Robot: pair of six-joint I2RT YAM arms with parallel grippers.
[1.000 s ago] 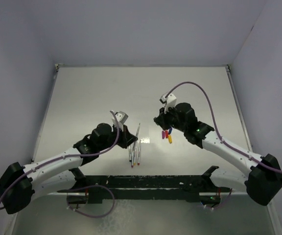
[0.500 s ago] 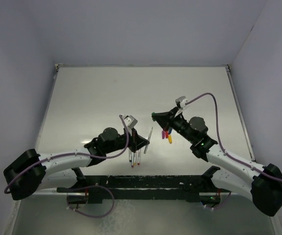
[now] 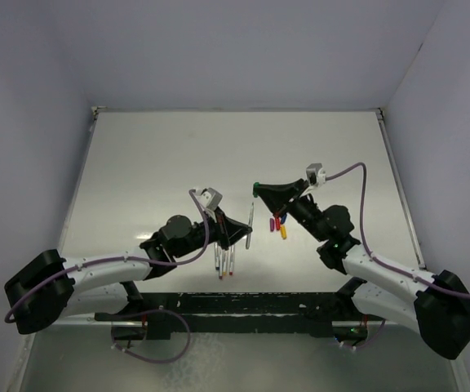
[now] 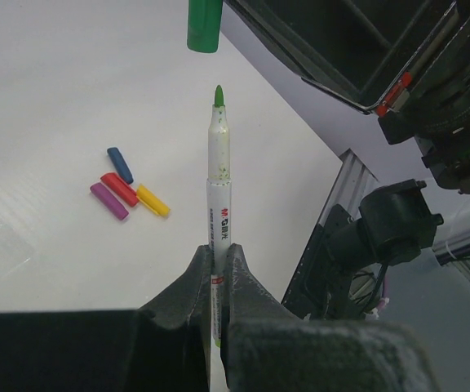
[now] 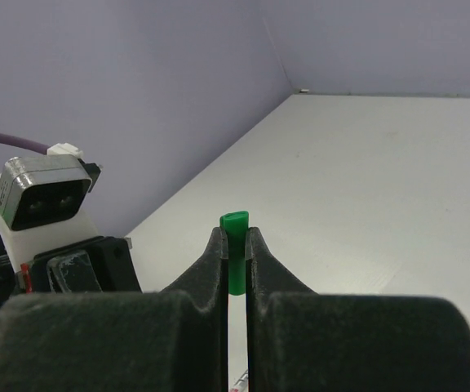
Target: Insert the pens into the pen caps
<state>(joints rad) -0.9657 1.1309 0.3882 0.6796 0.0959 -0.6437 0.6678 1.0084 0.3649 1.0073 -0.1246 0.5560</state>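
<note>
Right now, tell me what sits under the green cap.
The green-tipped pen, held by the left gripper, points at the green cap in the right gripper, a gap between them. The cap's inside cannot be seen; the left gripper covers part of the pen's middle.

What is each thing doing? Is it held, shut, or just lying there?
Left gripper: shut on the green pen.
Right gripper: shut on the green cap.
Green pen: held, uncapped, tip pointing at the cap.
Green cap: held, not yet on the pen.
Loose caps: lying on the table.
Other pens: lying on the table.
</note>
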